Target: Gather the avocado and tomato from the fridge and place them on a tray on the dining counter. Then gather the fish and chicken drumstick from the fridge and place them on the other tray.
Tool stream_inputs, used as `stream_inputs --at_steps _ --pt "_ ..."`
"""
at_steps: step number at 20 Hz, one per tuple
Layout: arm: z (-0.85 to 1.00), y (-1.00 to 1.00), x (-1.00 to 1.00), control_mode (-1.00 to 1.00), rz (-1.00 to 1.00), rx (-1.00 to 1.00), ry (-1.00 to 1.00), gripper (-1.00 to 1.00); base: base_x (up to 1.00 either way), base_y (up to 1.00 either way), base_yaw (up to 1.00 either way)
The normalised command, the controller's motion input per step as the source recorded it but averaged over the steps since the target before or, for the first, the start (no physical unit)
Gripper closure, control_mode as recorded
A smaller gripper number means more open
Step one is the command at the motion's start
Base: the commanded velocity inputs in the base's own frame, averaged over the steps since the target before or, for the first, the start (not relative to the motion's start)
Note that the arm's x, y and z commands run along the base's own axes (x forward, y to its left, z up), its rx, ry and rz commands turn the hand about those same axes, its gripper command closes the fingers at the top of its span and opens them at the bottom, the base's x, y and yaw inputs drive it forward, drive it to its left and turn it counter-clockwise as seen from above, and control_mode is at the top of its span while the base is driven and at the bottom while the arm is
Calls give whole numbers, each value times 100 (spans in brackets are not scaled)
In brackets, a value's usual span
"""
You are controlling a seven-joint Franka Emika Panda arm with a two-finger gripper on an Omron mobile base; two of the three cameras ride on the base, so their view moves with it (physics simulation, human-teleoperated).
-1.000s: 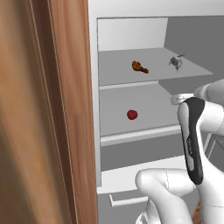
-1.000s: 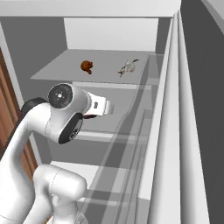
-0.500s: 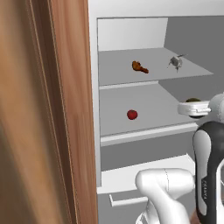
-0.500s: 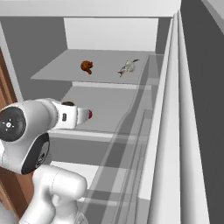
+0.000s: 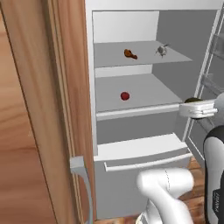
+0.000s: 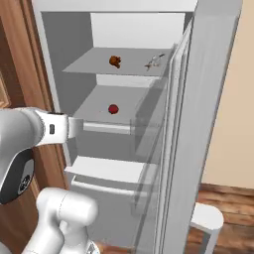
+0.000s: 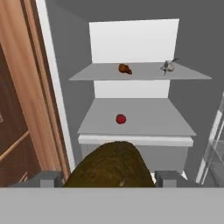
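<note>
The gripper held the avocado across its broad middle, outside the open fridge; the fruit looked light, firm-skinned and rounded, likely to slip unless clasped at its widest part.

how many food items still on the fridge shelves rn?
3. Drumstick and fish on the upper shelf, tomato on the lower shelf. A fourth item, the avocado, sits in the hand.
</note>
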Motion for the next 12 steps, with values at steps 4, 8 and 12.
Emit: stream_inputs --at_steps 4,8,12 --pt "0 0 0 100 0 0 0 100 -100 -57 3" --pt "0 0 0 100 0 0 0 100 -100 -55 1" --pt "0 0 0 100 0 0 0 100 -100 -39 1"
